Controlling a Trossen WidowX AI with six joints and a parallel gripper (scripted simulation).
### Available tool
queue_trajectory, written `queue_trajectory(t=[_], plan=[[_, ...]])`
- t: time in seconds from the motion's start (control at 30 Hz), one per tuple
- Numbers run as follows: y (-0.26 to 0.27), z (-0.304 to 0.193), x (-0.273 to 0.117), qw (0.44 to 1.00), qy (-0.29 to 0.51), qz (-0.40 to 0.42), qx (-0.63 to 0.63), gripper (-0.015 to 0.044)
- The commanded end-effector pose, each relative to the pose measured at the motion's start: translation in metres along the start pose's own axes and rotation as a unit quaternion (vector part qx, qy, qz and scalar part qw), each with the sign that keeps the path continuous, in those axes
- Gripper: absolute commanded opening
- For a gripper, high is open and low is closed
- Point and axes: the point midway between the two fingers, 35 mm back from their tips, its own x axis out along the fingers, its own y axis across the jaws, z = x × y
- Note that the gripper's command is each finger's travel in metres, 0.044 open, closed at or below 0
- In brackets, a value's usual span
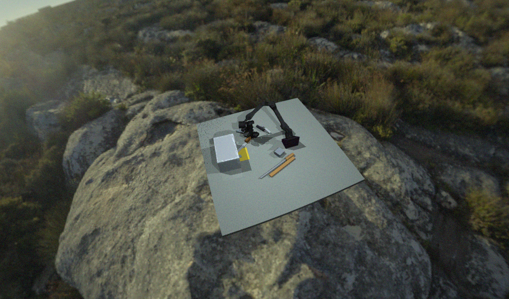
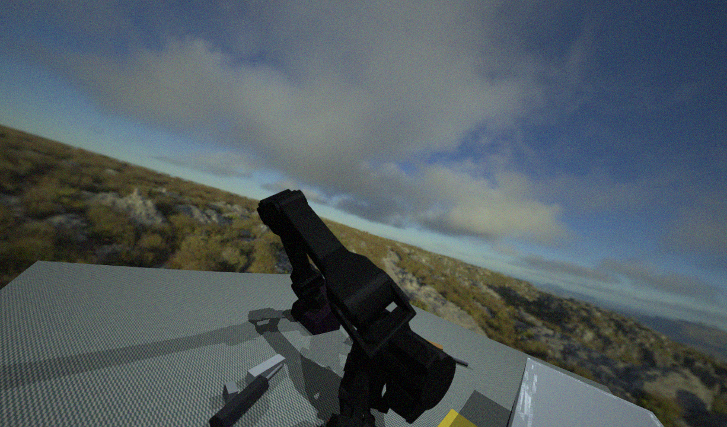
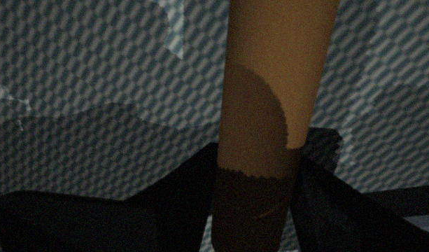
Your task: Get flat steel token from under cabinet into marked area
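Observation:
My gripper (image 1: pixel 250 137) (image 3: pixel 251 155) is shut on the orange handle (image 1: pixel 247 139) (image 3: pixel 280 70) of a tool. The tool's thin grey shaft (image 1: pixel 243 145) slants from the handle toward the cabinet's front edge, beside the marked area. The cabinet (image 1: pixel 226 148) (image 2: pixel 578 403) is a pale box at the left of the table in the top view. The yellow marked area (image 1: pixel 245 153) (image 2: pixel 455 419) lies along its front, with a small grey patch at its cabinet side that I cannot identify. I cannot make out the steel token. Whether the shaft touches the table is unclear.
A grey block (image 1: pixel 279 151) stands near the arm's base (image 1: pixel 290 141). A grey rod (image 1: pixel 272 170) with an orange handle lies beside an orange stick (image 1: pixel 282 167). A dark-handled tool (image 1: pixel 261 128) (image 2: pixel 239 401) lies behind the gripper, near a light grey block (image 2: pixel 265 367).

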Motion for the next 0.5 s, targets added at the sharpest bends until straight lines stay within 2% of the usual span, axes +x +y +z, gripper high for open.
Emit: queue_trajectory(t=[0.0,0.47], plan=[[0.000,0.009,0.000,1.000,-0.001,-0.001,0.001,0.0000],[0.000,0.029,0.000,1.000,-0.001,0.000,0.001,0.0000]])
